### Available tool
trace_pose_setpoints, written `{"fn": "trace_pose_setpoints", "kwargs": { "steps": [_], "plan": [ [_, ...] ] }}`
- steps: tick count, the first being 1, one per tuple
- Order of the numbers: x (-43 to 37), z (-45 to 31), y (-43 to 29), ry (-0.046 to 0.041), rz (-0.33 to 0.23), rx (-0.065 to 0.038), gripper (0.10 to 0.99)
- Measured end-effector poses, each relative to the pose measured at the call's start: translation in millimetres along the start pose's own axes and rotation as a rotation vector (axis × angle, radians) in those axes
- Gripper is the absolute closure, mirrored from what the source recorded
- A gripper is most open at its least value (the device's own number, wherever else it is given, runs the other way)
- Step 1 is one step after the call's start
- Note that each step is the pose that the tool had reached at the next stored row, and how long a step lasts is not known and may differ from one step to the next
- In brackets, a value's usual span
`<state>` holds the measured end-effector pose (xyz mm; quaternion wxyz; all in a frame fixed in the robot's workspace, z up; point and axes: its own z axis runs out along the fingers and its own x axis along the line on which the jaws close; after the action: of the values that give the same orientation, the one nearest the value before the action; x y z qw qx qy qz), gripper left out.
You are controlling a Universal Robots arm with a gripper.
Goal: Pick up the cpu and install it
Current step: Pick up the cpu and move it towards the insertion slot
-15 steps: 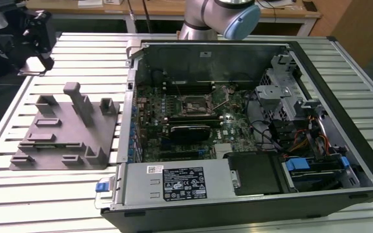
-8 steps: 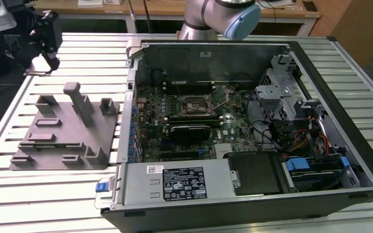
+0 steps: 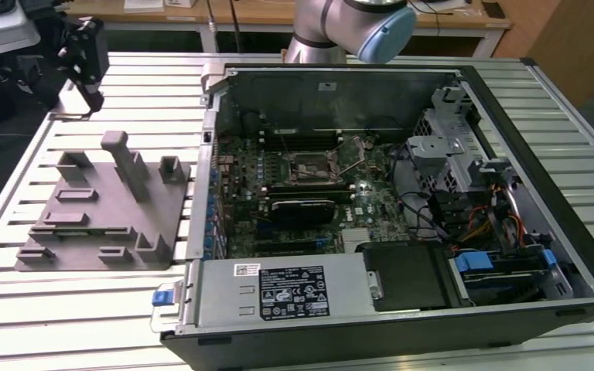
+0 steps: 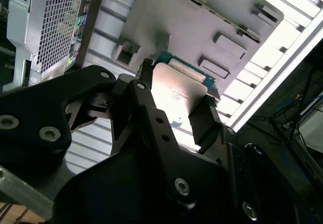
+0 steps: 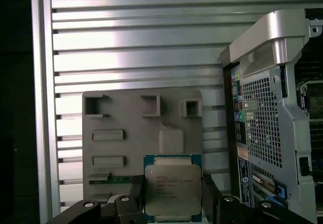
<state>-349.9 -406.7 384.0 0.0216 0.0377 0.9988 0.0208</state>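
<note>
Between the two black fingers (image 4: 206, 117) of the gripper (image 5: 172, 205): the cpu (image 5: 172, 189), a thin square chip with a pale metal top and a green edge, clamped on two opposite sides, seen in both wrist views. Gripper state: closed on the cpu (image 4: 177, 94), which is lifted clear of every surface. Beneath it in the first wrist view: grey fixture (image 5: 126, 128) with rectangular pockets and raised blocks, lying on the slatted aluminium table (image 5: 131, 47). Exterior view: gripper (image 3: 83, 56) raised near the table's far corner on the exterior view's left, beyond the grey fixture (image 3: 106, 220). Beside the fixture, toward the exterior view's right: open computer case (image 3: 575, 255), its motherboard (image 3: 297, 185) exposed, with square socket frame (image 3: 311, 166) near its middle, well apart from the gripper.
</note>
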Motion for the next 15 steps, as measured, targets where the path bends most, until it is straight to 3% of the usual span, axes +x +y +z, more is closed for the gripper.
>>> {"fn": "trace_pose_setpoints", "kwargs": {
  "steps": [15],
  "plan": [
    [-18.1, 0.8, 1.4, 0.0000, 0.000, 0.000, 0.545]
  ]
}}
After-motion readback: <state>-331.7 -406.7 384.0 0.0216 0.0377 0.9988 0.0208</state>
